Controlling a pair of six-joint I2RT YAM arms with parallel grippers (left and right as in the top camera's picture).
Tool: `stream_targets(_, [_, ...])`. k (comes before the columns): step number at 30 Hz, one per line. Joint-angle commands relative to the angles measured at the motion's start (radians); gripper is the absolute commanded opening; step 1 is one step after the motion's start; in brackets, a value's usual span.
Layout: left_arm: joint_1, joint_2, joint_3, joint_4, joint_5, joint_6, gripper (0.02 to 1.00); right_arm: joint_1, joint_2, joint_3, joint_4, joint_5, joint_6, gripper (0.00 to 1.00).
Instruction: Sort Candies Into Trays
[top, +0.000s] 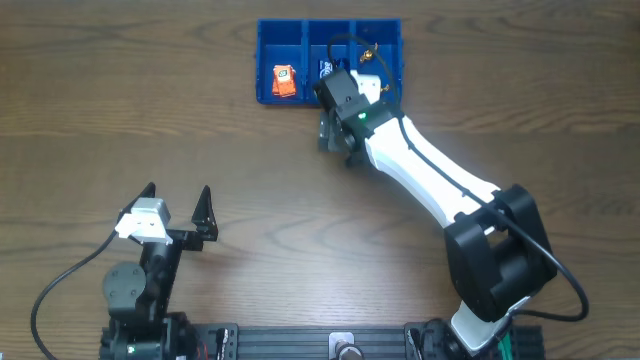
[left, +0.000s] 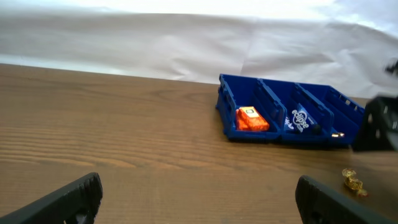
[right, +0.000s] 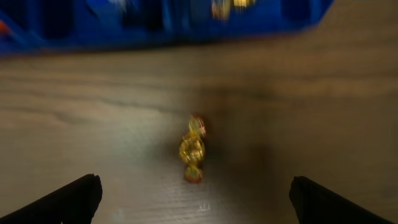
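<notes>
Across the wooden tabletop (top: 150, 110) we're well into the sort, by the look of it. The right arm (top: 430, 180) stretches from its base up to the front of the blue tray (top: 262, 60), which sits at the far side with three compartments in a row. The left tool (top: 177, 192) is parked near its own base, well apart from the action, fingers spread wide and carrying nothing. The right tool (right: 193, 186) is released too, fingers set wide and gripping nothing yet. Now the scoreboard: two orange candies lie in the left compartment, a blue-and-white candy (left: 300, 118) in the middle one, and a gold-wrapped candy (top: 368, 56) in the right one. One piece left that I can see: a second gold candy (right: 193, 149), loose on the tabletop just in front of the tray, lined up with the gap between the right tool's fingers. So I'd call it several placed and one to go, and this last one looks bound for the right compartment beside its twin. No grasp is made yet, so the pick, the short carry and the drop all remain.
</notes>
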Motion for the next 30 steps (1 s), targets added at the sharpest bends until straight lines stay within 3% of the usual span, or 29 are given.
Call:
stream_targets(1, [-0.004,-0.005,-0.021,-0.031,0.024,0.007,0.998,-0.011,0.026,-0.037,0.048,-0.019,0.043,1.0])
stream_targets(14, [-0.004,-0.005,-0.021,-0.031,0.024,0.007,0.998,-0.047,0.185,-0.044,0.167,-0.053,0.048,0.917])
stream_targets(18, [-0.004,-0.005,-0.021,-0.031,0.024,0.007,0.998,-0.047,0.185,-0.047,0.189,-0.05,0.069,0.814])
stream_targets(23, [-0.004,-0.005,-0.021,-0.031,0.024,0.007,0.998,-0.045,0.185,-0.048,0.182,-0.049,0.069,0.617])
stream_targets(30, [-0.004,-0.005,-0.021,-0.031,0.024,0.007,0.996,-0.045,0.188,-0.061,0.178,-0.048,0.069,0.529])
